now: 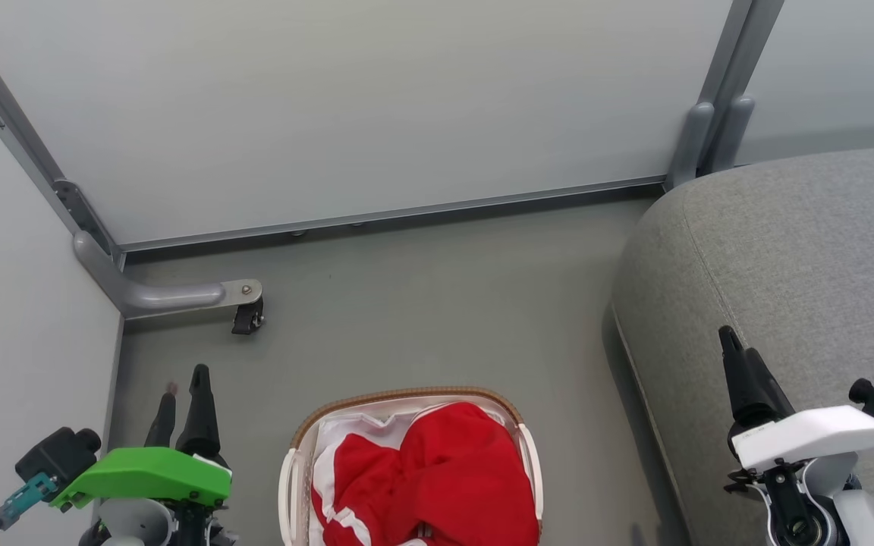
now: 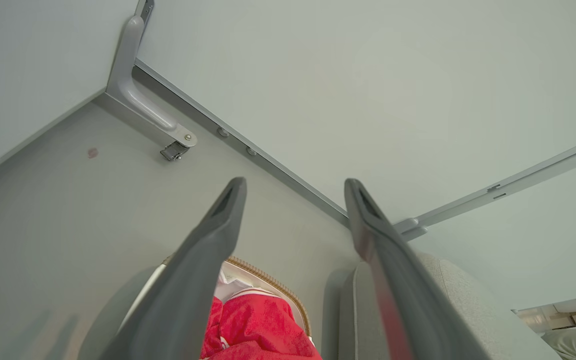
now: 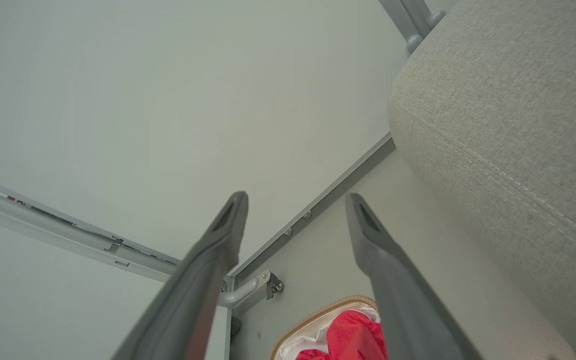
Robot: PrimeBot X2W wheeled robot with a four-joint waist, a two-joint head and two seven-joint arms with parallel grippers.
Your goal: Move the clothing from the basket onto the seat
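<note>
Barely started: red clothing (image 1: 444, 470) all heaped inside the white laundry basket (image 1: 407, 395) on the floor (image 1: 437, 303), none on the grey sofa seat (image 1: 801, 265) just to the right (at least on the part in shot). Left claw (image 2: 295, 183) and right claw (image 3: 296, 199) both spread wide, gripping nothing, hovering either side of the basket. Left to do: the whole job, grab, lift, carry across.

Grey floor (image 1: 422, 318) under basket (image 1: 290, 479) and seat (image 1: 786, 265)
</note>
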